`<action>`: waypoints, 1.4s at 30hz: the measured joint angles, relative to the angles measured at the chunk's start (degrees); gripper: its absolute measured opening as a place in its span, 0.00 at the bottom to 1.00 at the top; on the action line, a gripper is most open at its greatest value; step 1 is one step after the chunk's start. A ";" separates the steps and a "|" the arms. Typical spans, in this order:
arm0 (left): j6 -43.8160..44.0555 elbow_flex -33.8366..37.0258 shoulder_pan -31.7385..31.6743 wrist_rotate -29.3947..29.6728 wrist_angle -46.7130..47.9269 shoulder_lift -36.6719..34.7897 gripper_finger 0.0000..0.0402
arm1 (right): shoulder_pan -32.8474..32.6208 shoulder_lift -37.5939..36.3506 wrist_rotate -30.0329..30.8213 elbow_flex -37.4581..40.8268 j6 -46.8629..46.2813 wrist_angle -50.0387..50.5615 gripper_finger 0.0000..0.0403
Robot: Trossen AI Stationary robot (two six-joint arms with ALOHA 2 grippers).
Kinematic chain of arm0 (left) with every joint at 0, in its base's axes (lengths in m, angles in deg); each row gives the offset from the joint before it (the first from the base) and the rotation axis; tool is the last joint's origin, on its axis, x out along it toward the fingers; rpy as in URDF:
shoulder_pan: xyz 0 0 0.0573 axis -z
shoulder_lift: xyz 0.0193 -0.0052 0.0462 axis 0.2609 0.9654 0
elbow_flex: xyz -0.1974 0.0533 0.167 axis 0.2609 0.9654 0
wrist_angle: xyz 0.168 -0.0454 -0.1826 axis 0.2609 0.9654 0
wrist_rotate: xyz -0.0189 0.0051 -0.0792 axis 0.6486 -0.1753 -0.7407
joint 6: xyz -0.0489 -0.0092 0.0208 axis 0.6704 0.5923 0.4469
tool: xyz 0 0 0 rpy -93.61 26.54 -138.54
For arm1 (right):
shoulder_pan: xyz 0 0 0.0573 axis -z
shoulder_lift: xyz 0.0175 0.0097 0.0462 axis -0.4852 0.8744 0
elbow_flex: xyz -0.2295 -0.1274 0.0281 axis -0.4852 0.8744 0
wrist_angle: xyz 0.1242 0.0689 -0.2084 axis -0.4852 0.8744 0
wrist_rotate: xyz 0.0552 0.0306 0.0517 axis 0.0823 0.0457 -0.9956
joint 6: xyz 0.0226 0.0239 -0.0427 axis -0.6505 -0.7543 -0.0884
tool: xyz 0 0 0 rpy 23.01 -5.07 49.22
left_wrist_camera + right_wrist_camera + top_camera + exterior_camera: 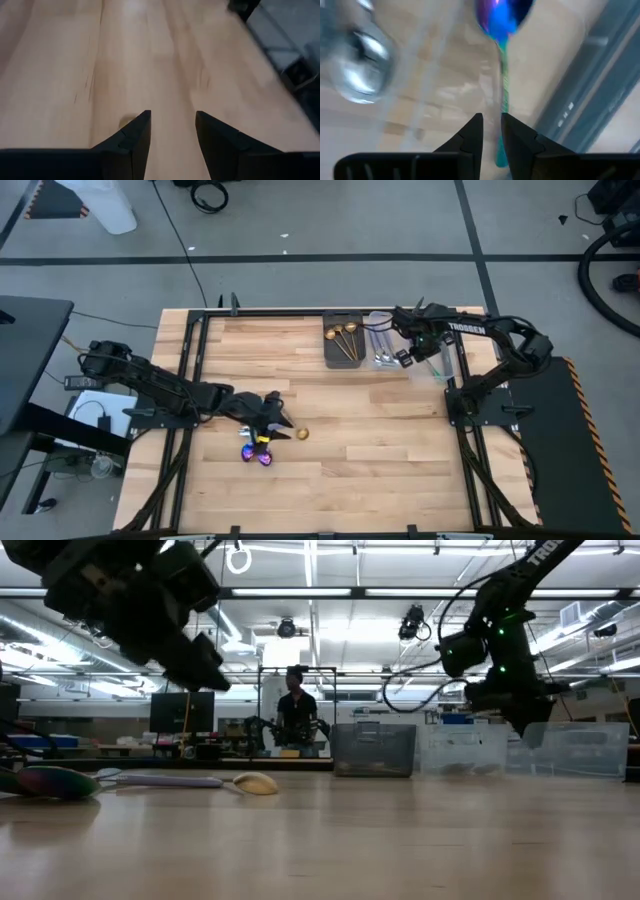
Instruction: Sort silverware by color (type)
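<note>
Bare tabletop [390, 440] between spoons [258, 452] and bins [343, 355].

Left gripper [272, 418] fingers parted, low; right gripper [412, 352] fingers slightly parted.

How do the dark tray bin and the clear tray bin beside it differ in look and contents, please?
The dark tray bin is opaque black, while the clear tray bin is see-through. The dark bin holds gold spoons; the clear bin holds silver utensils. The right gripper hovers by the clear bin, not the dark one. Both sit side by side at the table's far edge.
</note>
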 joint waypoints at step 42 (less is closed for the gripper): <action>-8.27 -4.48 2.18 -1.14 32.59 -0.04 0.40 | -30.55 -0.09 17.59 -24.59 -0.44 -9.31 0.19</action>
